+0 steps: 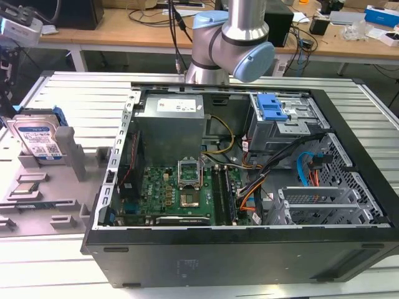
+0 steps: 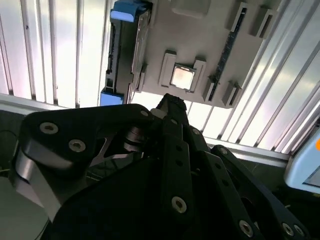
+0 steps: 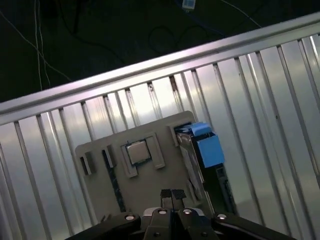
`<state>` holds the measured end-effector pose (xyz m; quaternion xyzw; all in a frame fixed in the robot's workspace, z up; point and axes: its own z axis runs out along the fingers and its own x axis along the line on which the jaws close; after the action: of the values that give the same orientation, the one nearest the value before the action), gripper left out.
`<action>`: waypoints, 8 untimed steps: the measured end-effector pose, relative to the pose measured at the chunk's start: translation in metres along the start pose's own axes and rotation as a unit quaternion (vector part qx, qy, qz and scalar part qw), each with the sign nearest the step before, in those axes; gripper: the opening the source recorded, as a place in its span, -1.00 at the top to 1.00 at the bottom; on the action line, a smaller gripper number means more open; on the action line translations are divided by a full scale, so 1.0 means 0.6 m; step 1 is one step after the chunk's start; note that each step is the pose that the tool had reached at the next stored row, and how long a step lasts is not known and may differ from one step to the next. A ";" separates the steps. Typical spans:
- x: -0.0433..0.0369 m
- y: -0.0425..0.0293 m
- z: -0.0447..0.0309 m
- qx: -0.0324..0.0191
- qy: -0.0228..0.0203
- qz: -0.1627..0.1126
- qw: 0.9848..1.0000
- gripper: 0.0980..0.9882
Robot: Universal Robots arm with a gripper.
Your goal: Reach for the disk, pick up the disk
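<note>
The disk (image 1: 40,141) stands on edge in a slot of a grey holder plate (image 1: 37,187) at the exterior view's left. Its white-and-blue label faces the camera and a blue carrier frame runs along its edges. Both wrist views look down on it edge-on: disk (image 3: 202,150), disk (image 2: 125,55). My gripper (image 3: 172,196) hangs well above the plate, over the side of it beside the disk, apart from it. Its two fingertips (image 2: 169,104) are pressed together with nothing between them.
A processor chip (image 3: 139,151) and a memory stick (image 2: 230,42) sit in other slots of the plate. An open computer case (image 1: 237,174) takes up the middle of the ribbed metal table (image 1: 75,93). The arm's base (image 1: 224,50) stands behind the case.
</note>
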<state>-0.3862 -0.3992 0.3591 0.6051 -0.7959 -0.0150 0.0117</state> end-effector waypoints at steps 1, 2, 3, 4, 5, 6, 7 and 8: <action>0.000 0.000 0.000 0.000 0.000 -0.011 1.000 0.98; 0.000 0.000 0.000 0.000 0.001 -0.017 1.000 0.98; 0.000 0.000 0.000 0.000 0.001 -0.023 1.000 0.98; 0.000 0.000 0.000 0.000 0.001 -0.030 1.000 0.98; 0.000 0.000 0.000 0.000 0.001 -0.036 0.999 0.98; 0.000 0.000 0.000 0.000 0.002 -0.048 0.999 0.98; 0.000 0.000 0.000 0.000 0.002 -0.056 0.998 0.98; 0.000 0.000 0.000 0.000 0.002 -0.062 0.998 0.98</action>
<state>-0.3862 -0.3992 0.3591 0.6532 -0.7569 -0.0143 0.0127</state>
